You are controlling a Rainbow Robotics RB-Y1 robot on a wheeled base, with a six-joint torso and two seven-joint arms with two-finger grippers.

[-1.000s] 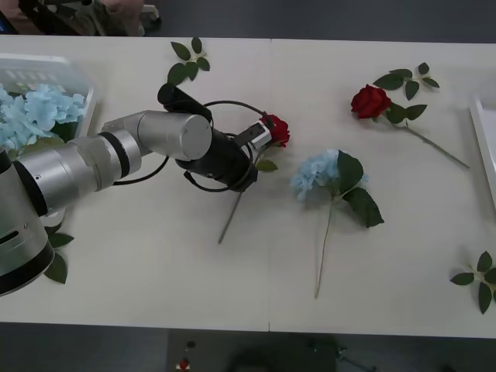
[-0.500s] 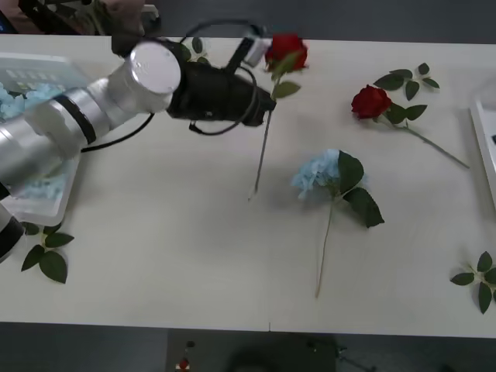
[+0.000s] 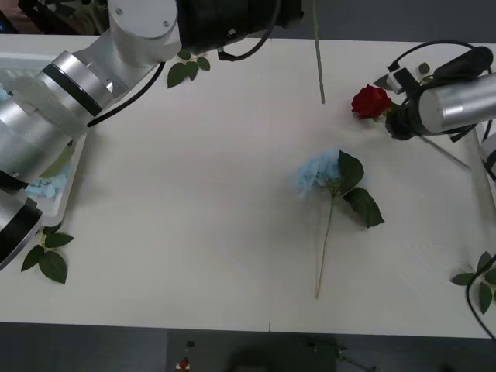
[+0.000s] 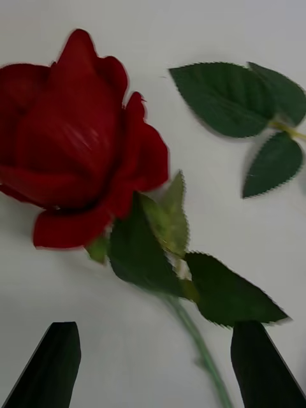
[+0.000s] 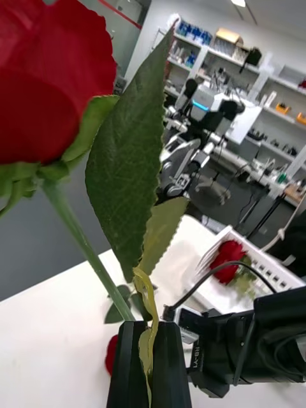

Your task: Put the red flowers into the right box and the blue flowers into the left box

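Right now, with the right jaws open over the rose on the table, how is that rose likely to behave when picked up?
The rose on the table probably lifts lightly: thin stem, cloth-like petals. Its stem may flex, letting the big bloom droop. The rose in the left gripper is held bloom up by its stem, so moderate stiffness seems likely. The right gripper is open.

The front view looks forward and down from above both arms onto the table (image 3: 194,232). The right wrist view looks steeply down from very near, with a red rose (image 4: 76,140) lying on the tabletop just ahead of the parted black fingers (image 4: 51,373); the front view shows that rose (image 3: 370,101) too. The left wrist view faces outward across the room, close along a rose stem (image 5: 89,255) pinched between its fingers (image 5: 131,363), with the right arm (image 5: 268,344) beyond, which the front view (image 3: 449,105) shares.
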